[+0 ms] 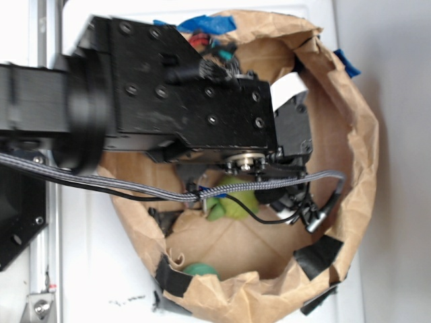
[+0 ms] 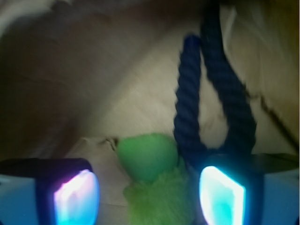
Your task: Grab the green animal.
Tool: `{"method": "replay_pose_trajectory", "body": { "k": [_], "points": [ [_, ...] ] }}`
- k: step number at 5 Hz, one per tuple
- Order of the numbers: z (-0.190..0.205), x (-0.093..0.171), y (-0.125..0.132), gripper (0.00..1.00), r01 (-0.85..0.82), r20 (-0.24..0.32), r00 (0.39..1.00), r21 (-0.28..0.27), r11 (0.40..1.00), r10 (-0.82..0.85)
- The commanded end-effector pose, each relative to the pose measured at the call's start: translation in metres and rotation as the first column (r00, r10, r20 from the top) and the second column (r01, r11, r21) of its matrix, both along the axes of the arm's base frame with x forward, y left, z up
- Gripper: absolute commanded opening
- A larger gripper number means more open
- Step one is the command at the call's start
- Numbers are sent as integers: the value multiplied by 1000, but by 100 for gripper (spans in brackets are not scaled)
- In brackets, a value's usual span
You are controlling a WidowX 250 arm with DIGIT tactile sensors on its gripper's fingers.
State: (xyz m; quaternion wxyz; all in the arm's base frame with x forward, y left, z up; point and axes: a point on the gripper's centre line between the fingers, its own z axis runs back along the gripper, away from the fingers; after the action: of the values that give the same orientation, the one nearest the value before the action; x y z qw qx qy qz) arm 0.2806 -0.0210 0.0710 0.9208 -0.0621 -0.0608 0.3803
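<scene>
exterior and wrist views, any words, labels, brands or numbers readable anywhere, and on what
None can be read in either view.
The black arm housing shows only screw heads, no lettering.
The brown paper bag and its blue tape and black tape are unprinted.
In the wrist view the green animal, the dark blue rope and the gripper pads carry no marks; the picture is blurred.

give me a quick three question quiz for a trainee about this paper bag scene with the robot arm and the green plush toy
1. True or false: the green animal lies between the gripper pads.
2. What hangs beside the toy in the wrist view? A) dark blue rope B) metal chain C) red ribbon
3. What container is the arm reaching into?

Key: 1 true; 2 A; 3 the brown paper bag.
</scene>
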Motion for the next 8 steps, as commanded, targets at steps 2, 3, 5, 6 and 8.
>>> {"method": "replay_pose_trajectory", "body": {
  "k": [2, 3, 5, 6, 8],
  "points": [
    [-45, -7, -9, 100, -79, -54, 996, -38, 996, 77],
    [-59, -14, -13, 100, -53, -66, 996, -17, 998, 52],
    [-61, -21, -14, 0, 11, -39, 999, -46, 999, -12],
    [-55, -18, -12, 0, 125, -43, 991, -69, 990, -128],
    [14, 4, -2, 0, 362, 77, 931, -89, 928, -356]
  ]
}}
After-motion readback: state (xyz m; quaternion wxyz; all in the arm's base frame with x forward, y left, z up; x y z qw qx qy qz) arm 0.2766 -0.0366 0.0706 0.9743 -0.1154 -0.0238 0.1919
